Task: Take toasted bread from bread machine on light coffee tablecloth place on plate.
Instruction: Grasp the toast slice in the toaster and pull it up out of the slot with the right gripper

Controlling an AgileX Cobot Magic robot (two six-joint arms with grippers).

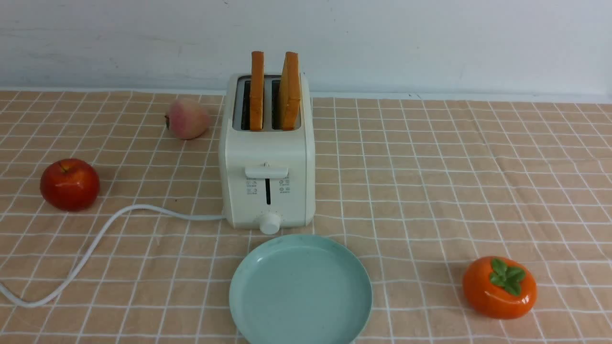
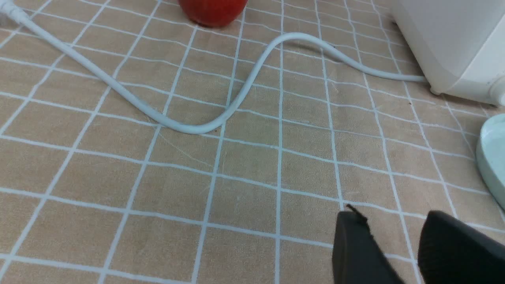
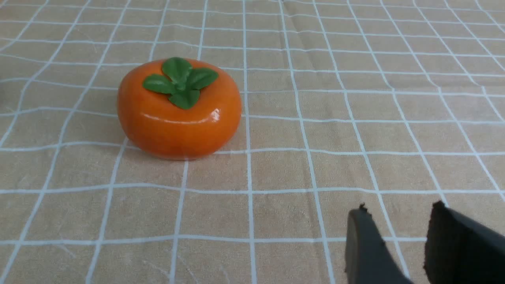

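Two slices of toasted bread (image 1: pixel 257 91) (image 1: pixel 290 91) stand upright in the slots of the cream bread machine (image 1: pixel 267 157), at the middle of the light coffee tablecloth (image 1: pixel 430 191). The pale teal plate (image 1: pixel 300 291) lies just in front of it, with nothing on it. Neither arm shows in the front view. In the left wrist view my left gripper (image 2: pixel 390 221) is open over bare cloth, with the bread machine's corner (image 2: pixel 453 43) and the plate's rim (image 2: pixel 491 154) to one side. My right gripper (image 3: pixel 396 215) is open over cloth, holding nothing.
The white cord (image 1: pixel 95 243) (image 2: pixel 189 126) snakes from the bread machine toward the front left edge. A red apple (image 1: pixel 70 184) (image 2: pixel 213 10) and a peach (image 1: pixel 187 118) sit on the left. An orange persimmon (image 1: pixel 499 286) (image 3: pixel 179 108) sits at the front right.
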